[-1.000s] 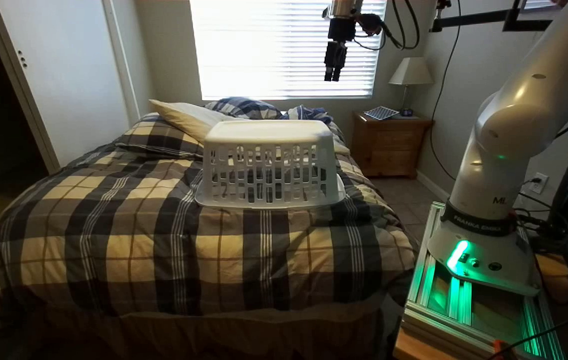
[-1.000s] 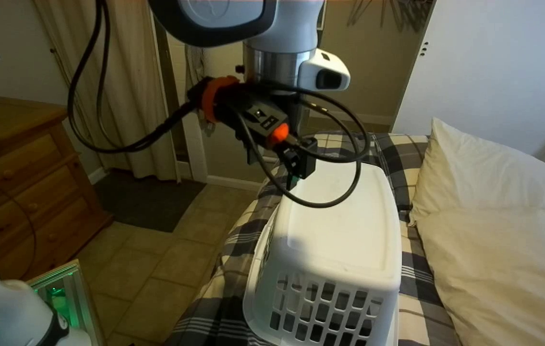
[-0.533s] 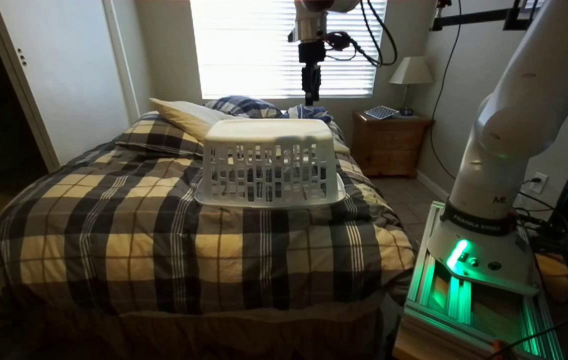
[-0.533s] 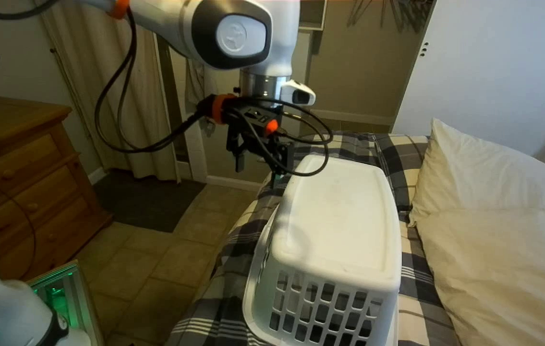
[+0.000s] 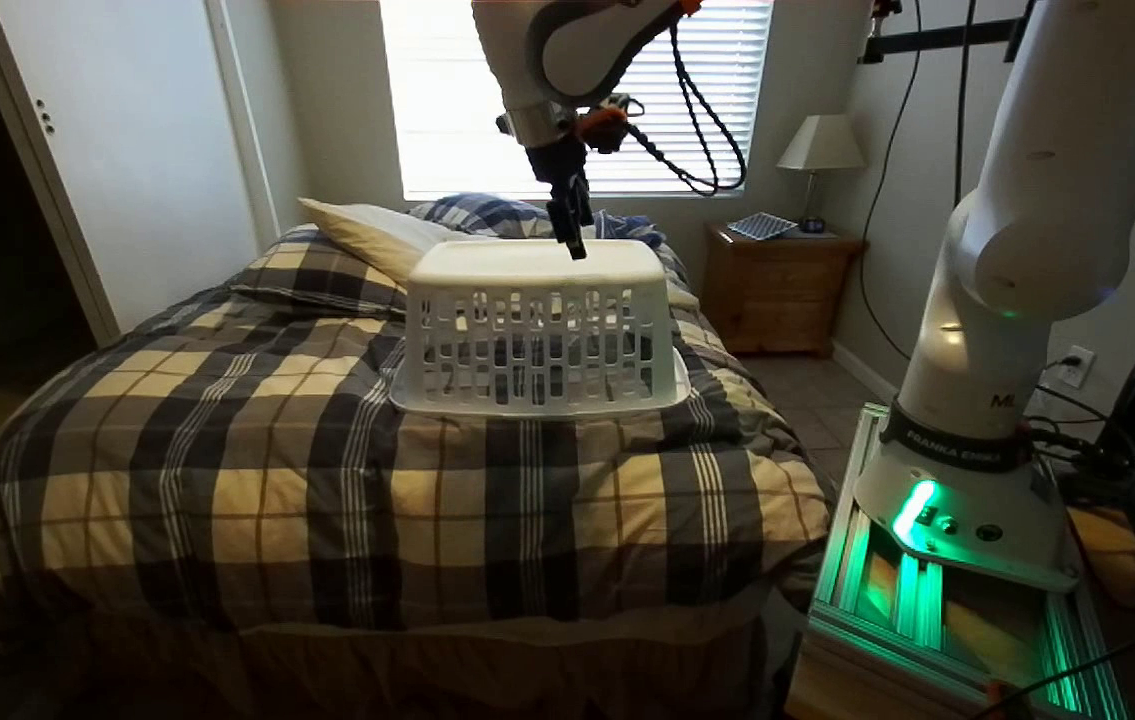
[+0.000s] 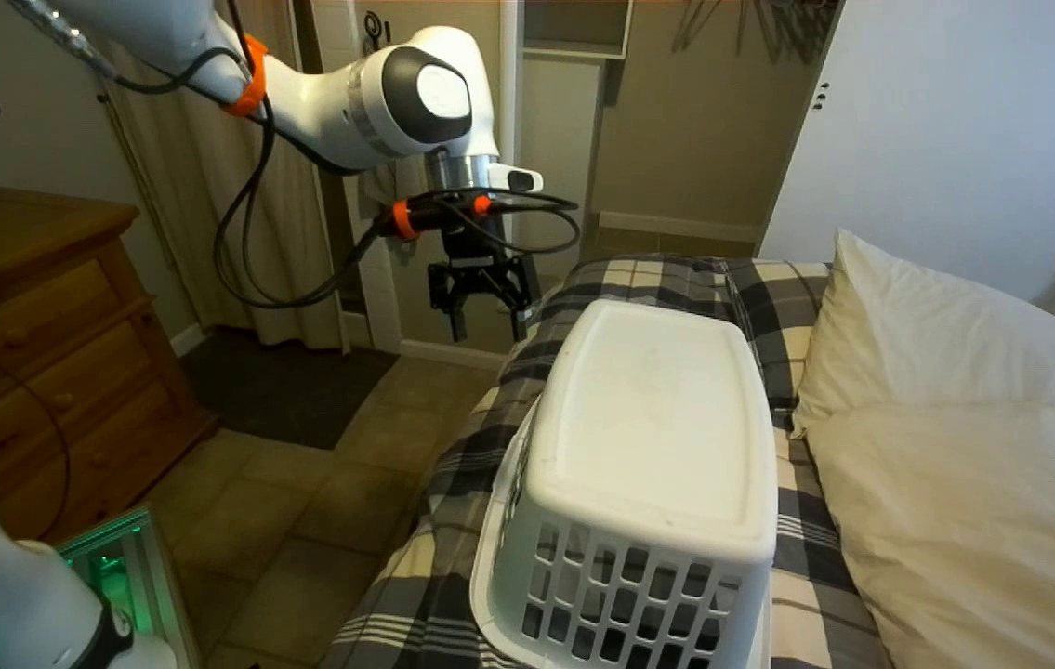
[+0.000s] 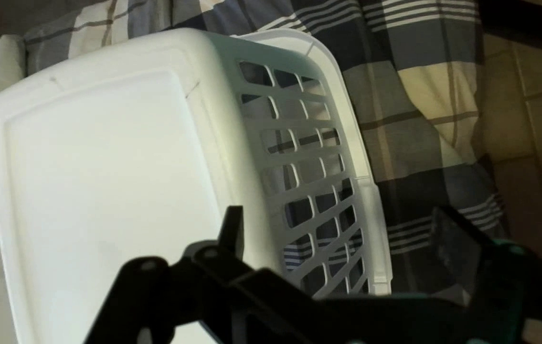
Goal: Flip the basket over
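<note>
My gripper (image 6: 488, 334)'s spread wide, nothing in it; basket (image 6: 652, 437) sits bottom-up on the bed (image 5: 377, 490); if I come down crooked, I could just shove it sideways, no grip

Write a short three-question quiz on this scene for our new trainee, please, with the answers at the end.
1. True or false: the basket lies upside down on the bedspread.
2. Which pattern does that bedspread have?
A) polka dots
B) plaid
C) plain white
3. Fill in the blank with open or shut: in the wrist view, the jaws stand ____.

Key:
1. True; its rim is at the bottom.
2. B.
3. Open.
</note>
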You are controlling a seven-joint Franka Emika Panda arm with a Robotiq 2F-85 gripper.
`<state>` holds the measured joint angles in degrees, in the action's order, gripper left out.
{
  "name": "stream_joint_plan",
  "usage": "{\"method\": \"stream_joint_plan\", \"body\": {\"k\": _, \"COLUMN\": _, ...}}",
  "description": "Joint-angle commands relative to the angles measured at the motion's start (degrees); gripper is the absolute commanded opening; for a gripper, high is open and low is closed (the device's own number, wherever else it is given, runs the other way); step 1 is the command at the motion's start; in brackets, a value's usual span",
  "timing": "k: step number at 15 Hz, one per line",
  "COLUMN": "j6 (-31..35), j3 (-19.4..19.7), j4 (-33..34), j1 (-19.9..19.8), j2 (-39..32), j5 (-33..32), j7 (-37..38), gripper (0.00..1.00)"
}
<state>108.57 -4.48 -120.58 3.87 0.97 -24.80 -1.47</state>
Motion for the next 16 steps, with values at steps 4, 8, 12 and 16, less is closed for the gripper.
{"method": "stream_joint_plan", "body": {"k": 4, "j6": -0.2, "j3": -0.2, "j4": 0.2, "j1": 0.4, "j2": -0.3, "j5": -1.3, "j7": 1.0, "gripper": 1.0}}
{"method": "stream_joint_plan", "body": {"k": 8, "j6": -0.2, "j3": -0.2, "j4": 0.2, "j1": 0.3, "j2": -0.3, "j5": -1.4, "j7": 1.0, "gripper": 1.0}}
{"method": "stream_joint_plan", "body": {"k": 12, "j6": -11.3, "j3": -3.9, "j4": 7.3, "j1": 4.3, "j2": -8.8, "j5": -5.1, "j7": 1.5, "gripper": 1.0}}
{"method": "stream_joint_plan", "body": {"k": 16, "j6": -20.5, "j3": -5.8, "j4": 10.3, "j1": 9.6, "j2": -15.6, "j5": -10.7, "j7": 12.6, "gripper": 1.0}}
